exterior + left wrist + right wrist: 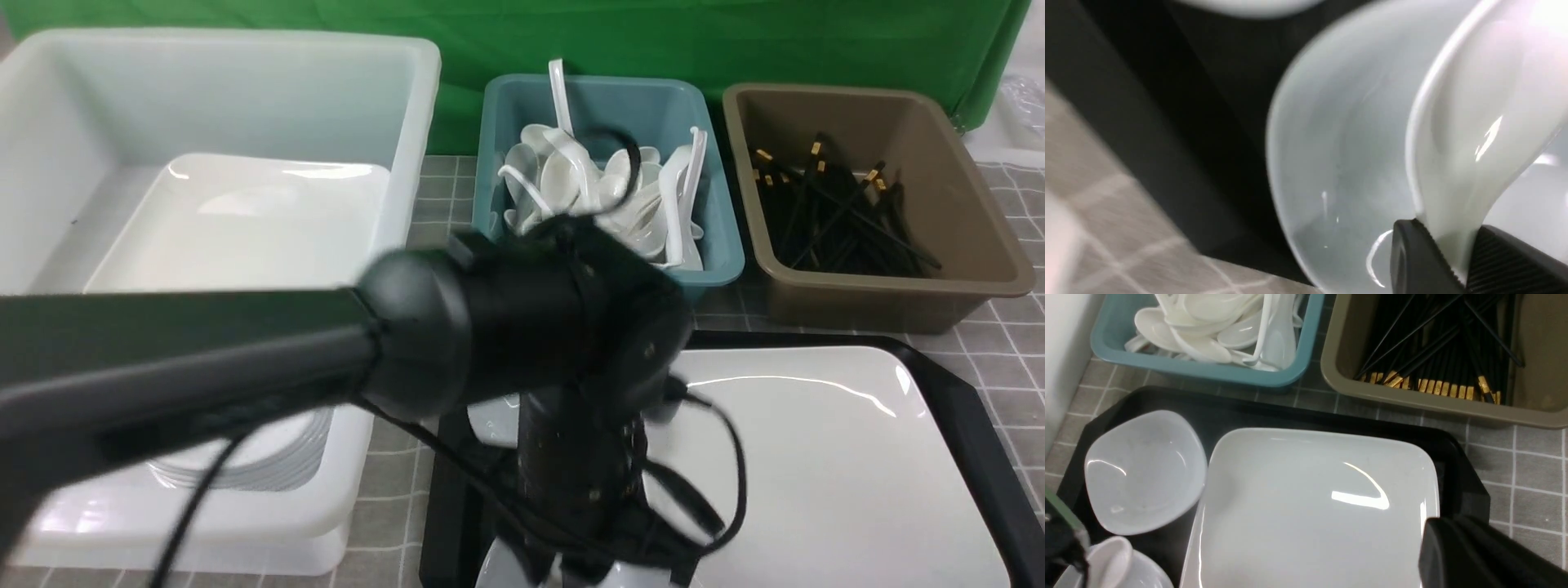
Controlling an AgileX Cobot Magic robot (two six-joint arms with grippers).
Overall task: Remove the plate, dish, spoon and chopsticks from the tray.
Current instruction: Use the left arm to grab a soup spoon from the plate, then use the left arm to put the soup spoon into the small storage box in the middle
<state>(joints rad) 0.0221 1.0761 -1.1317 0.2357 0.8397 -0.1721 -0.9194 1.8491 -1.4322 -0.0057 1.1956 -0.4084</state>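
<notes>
at the near left corner of the tray: spoon, resting in a small dish, handle pinched by left claw. i'd lift straight up, slowly, so the dish isn't dragged along. right claw pressed together, empty. plate on the right side of the tray.

A loaded bench under grey checked cloth.
White tub at upper left, teal bin at upper centre, brown tub at upper right; black tray at lower right, just below the two smaller containers.
</notes>
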